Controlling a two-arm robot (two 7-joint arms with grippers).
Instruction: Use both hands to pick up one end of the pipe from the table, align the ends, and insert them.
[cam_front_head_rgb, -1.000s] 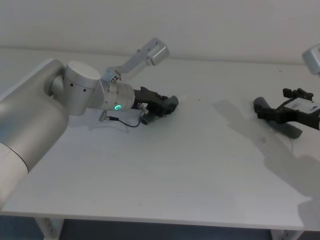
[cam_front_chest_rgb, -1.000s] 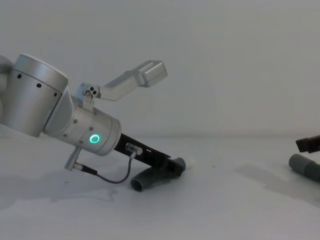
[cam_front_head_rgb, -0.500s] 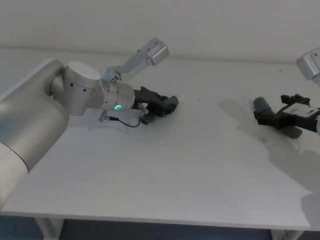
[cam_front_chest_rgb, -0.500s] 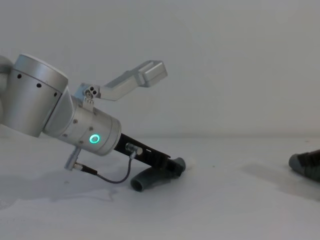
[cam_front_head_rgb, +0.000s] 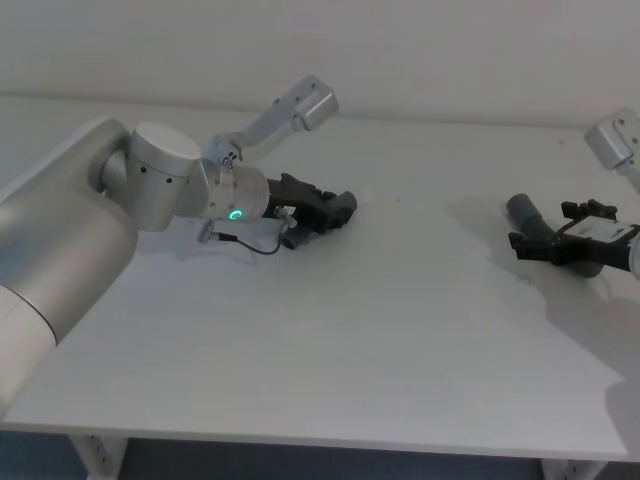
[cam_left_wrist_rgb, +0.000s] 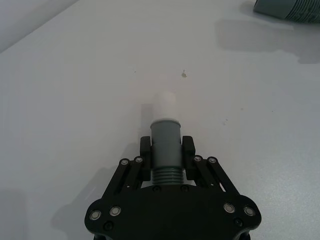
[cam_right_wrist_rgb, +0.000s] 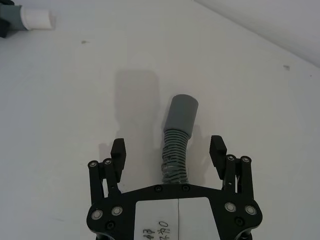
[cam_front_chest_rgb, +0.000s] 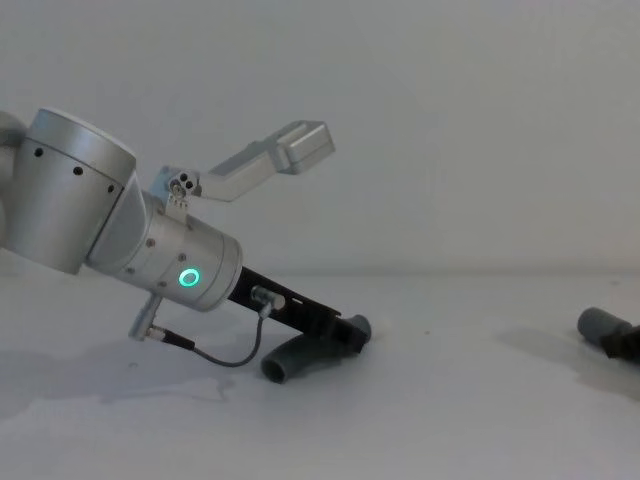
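White worktop (cam_front_head_rgb: 380, 340): left end effector (cam_left_wrist_rgb: 167, 147) clamps the dark hose (cam_left_wrist_rgb: 165, 131) toward the far edge; right end effector (cam_right_wrist_rgb: 168, 146), spread wide, straddles the light hose (cam_right_wrist_rgb: 181, 115).

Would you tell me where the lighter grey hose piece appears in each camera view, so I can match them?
Head view: lighter hose near the right edge, under the right gripper.
Chest view: hose low at the right edge.
Left wrist view: hose cut off at a corner, beyond the white tip.
Right wrist view: hose central, between open fingers.
Shared landmark: the darker hose, clamped in the left gripper.
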